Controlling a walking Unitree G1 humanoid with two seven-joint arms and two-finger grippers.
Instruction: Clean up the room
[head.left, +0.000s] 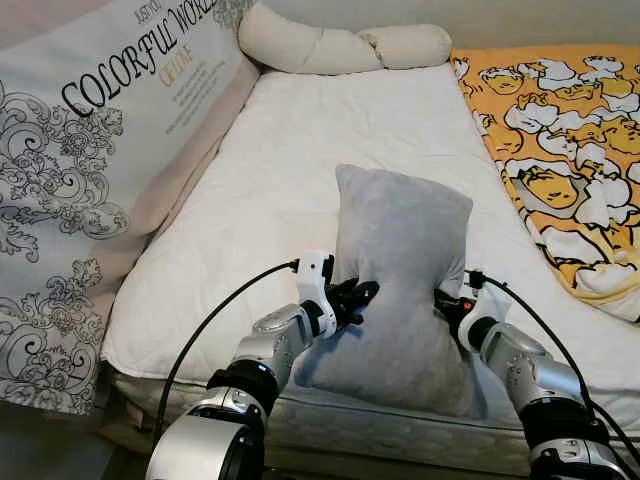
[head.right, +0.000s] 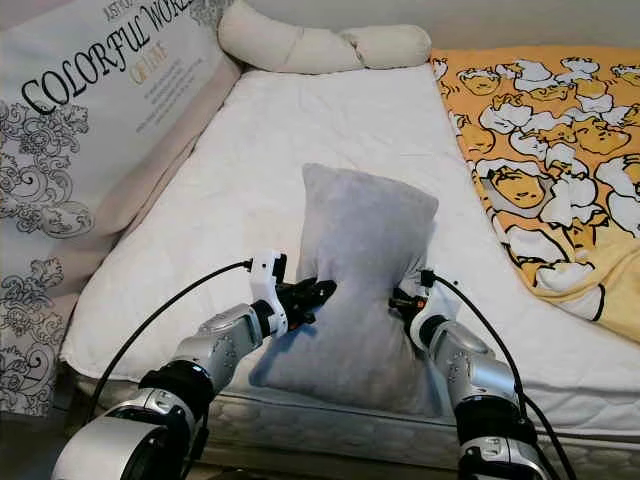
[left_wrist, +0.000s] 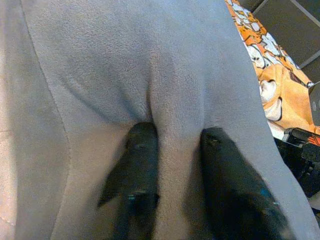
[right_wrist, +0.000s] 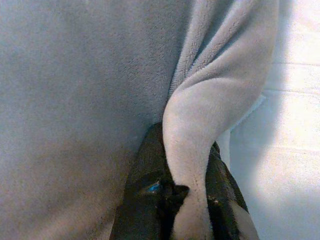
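- Left gripper (head.left: 362, 296): fingers (left_wrist: 141, 150) pinch a fold in the pillow (head.left: 400, 270) at its 9 o'clock edge.
- Right gripper (head.left: 447, 303): fingers (right_wrist: 150, 165) clamp a fabric ridge at 3 o'clock; two opposed grips likely keep the soft pillow from sagging.
- Pillow stands propped at the bed's (head.left: 290, 160) near edge, 6 o'clock.
- Bolster (head.left: 340, 45) lies at 12 o'clock, orange blanket (head.left: 560, 130) at 2.

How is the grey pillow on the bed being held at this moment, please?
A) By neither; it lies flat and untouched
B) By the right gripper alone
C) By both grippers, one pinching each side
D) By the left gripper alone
C: the left gripper pinches the grey pillow on one side and the right gripper on the other, each wrist view showing fabric between the fingers.
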